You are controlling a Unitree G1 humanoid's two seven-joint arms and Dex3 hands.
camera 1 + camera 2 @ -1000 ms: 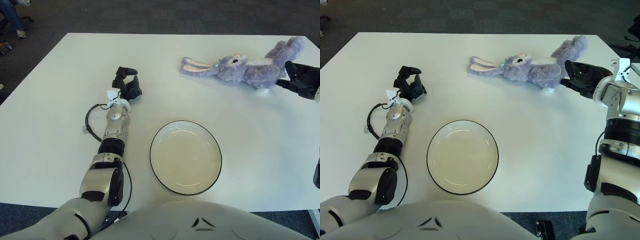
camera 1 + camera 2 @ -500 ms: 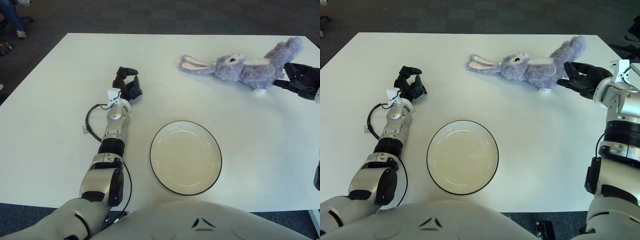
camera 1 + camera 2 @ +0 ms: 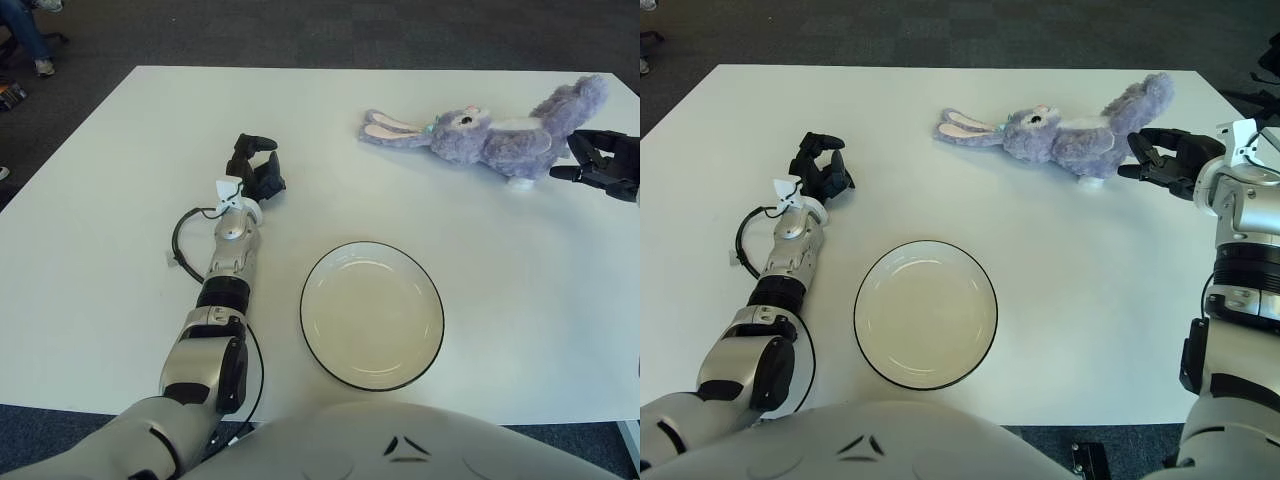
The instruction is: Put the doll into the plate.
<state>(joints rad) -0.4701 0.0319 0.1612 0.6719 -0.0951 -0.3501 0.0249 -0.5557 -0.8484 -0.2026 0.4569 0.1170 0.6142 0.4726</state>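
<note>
The right hand (image 3: 1160,160) shows at the right side of the bench (image 3: 1090,300), its dark fingers (image 3: 1145,152) spread and pointing left toward the doll (image 3: 1065,135). The fingers hold nothing; their tips are just beside the doll's rear end, and whether they touch it cannot be told. The doll, a purple plush rabbit, lies on its side on the far right part of the bench, ears stretched to the left, one leg sticking up toward the far edge. Well apart from it, nearer the robot and at the middle of the bench, sits the plate (image 3: 925,313), white with a dark rim and with nothing in it. The left hand (image 3: 253,170) shows left of the plate and farther out, fingers curled and holding nothing, its forearm stretched over the bench.
</note>
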